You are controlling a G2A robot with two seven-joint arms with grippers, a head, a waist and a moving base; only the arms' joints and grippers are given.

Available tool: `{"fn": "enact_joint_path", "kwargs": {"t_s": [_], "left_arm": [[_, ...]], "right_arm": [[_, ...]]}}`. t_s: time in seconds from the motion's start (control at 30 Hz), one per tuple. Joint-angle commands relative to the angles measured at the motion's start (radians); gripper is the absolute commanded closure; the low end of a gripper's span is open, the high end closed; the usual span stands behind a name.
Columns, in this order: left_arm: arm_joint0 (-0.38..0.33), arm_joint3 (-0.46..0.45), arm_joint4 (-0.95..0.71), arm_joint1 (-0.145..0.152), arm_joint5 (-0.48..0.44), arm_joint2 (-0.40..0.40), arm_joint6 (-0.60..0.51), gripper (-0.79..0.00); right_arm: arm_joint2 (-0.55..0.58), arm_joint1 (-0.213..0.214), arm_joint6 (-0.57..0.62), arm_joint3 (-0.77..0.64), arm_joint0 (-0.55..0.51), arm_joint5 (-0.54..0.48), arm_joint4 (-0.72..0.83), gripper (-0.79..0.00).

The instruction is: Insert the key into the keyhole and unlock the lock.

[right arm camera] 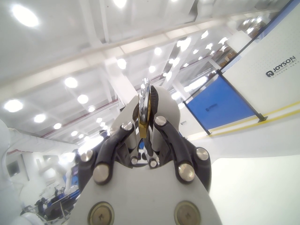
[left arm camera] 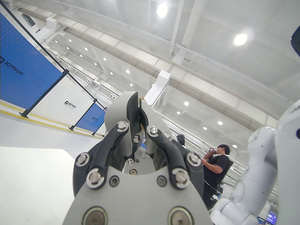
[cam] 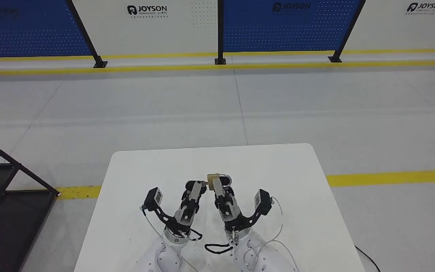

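My left gripper [left arm camera: 138,108] is pinched tight on a thin brass-edged piece, which I judge to be the key [left arm camera: 141,99], held above the table [cam: 136,204]. My right gripper [right arm camera: 146,108] clamps the lock [right arm camera: 143,120], close beside the left. Both pickups look done. I cannot tell whether the key sits in the keyhole, and the unlocking turn is left to do.

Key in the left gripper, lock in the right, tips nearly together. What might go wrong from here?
1. Just a thin edge of the key shows between the left gripper's shut fingers; it may twist or slip when pushed.
2. The lock is pinched edge-on in the right gripper above the table; pressure might turn it or knock it loose.
3. The keyhole is hidden, so alignment is hard to judge.
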Motion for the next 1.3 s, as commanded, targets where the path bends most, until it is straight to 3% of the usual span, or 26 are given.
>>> {"fn": "enact_joint_path", "kwargs": {"t_s": [0.0,0.57,1.1,1.13,1.2,1.27], "left_arm": [[-0.002,0.001,0.008,0.0,0.0,-0.002,0.002,0.0],[0.0,0.014,0.182,-0.003,0.021,-0.032,0.089,0.0],[-0.009,0.023,0.353,-0.001,0.135,-0.028,0.215,0.0],[-0.009,0.023,0.353,-0.001,0.136,-0.027,0.216,-0.049],[-0.009,0.024,0.343,0.001,0.136,-0.025,0.217,-0.24],[-0.009,0.026,0.314,0.002,0.122,-0.022,0.202,-0.299]], "right_arm": [[0.0,0.0,0.003,0.001,0.0,0.0,0.0,0.0],[0.009,0.001,0.05,0.0,-0.003,0.003,-0.001,0.0],[0.025,0.004,0.114,-0.021,-0.019,0.018,0.037,0.0],[0.027,0.004,0.115,-0.023,-0.02,0.018,0.038,0.0],[0.029,0.005,0.118,-0.027,-0.023,0.017,0.039,0.0],[0.031,0.005,0.119,-0.029,-0.025,0.014,0.041,0.0]]}}
